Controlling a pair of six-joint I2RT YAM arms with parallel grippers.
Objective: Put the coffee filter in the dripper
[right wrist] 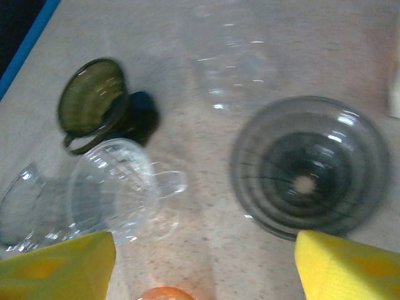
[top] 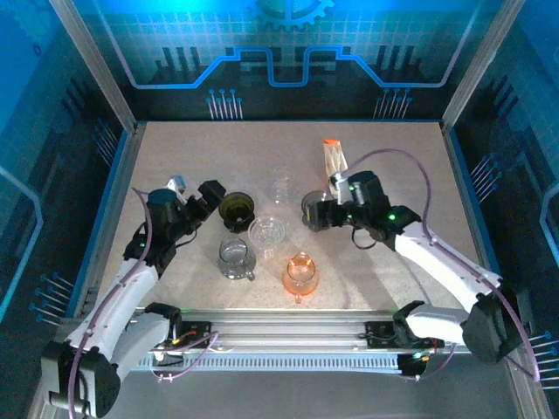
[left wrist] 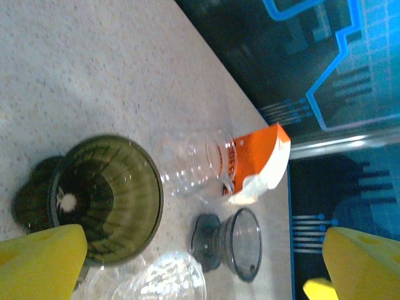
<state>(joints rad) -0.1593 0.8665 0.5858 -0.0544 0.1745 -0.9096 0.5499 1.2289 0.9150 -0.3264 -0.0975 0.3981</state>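
Orange filter packet [left wrist: 262, 150] partly behind clear glass [left wrist: 187, 165], both arms' jaws wide, empty

We're looking into a robot lab cell: silver aluminium frame posts [top: 94, 65] upper left, glowing blue circuit-print backdrop panels [top: 175, 44] up top, speckled beige tabletop [top: 175, 153] centre.

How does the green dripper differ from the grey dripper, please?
The green dripper is olive with straight radial ribs; the grey dripper is smoky, with ringed walls. In the top view the green one stands to the left, the grey one to the right. Both stand upright, holding no filter.
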